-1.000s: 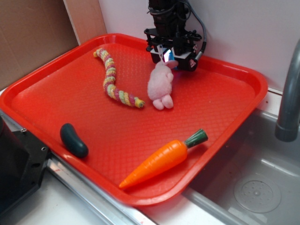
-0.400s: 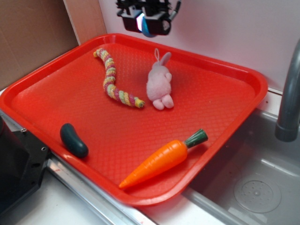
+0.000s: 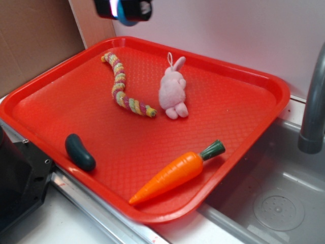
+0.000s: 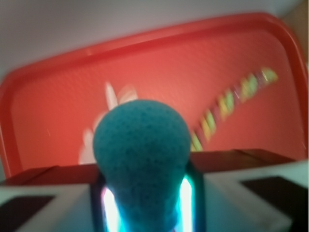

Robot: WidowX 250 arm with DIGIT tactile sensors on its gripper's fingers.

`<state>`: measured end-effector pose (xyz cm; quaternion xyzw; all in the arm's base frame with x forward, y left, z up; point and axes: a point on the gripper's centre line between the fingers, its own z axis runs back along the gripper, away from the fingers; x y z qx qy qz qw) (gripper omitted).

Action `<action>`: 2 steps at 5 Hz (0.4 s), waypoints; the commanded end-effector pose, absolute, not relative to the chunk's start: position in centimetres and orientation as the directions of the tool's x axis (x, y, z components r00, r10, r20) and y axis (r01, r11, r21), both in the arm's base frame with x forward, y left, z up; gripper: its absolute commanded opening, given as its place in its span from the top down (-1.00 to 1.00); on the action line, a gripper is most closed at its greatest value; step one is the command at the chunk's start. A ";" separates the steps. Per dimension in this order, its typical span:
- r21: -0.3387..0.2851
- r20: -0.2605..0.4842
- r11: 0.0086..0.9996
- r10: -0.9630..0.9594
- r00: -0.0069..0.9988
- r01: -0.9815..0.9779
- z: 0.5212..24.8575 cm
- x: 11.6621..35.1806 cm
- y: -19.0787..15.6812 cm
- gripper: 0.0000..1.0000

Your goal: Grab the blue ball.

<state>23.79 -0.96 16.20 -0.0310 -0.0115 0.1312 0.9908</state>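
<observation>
My jaws point(image 3: 123, 10) are closed snugly on the blue ball point(image 4: 141, 159), which bulges up between them in the wrist view, so the grab looks done. I hang high above the red tray point(image 3: 264, 81), over its far part, and the ball with me, clear of everything on it. Below, the pink bunny point(image 3: 172, 91) lies mid-tray with the striped worm point(image 3: 124, 91) just left of it; the blur makes finer detail uncertain. The carrot point(image 3: 175, 173) and dark green toy point(image 3: 79, 151) sit along the near rim, well apart, leaving open room between them.
</observation>
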 end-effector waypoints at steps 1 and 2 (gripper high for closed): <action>-0.016 0.011 0.971 0.239 0.971 -0.238 18.1 18.9 -1.6 1.00; 0.006 0.034 0.973 0.229 0.973 -0.229 17.7 17.1 -2.3 1.00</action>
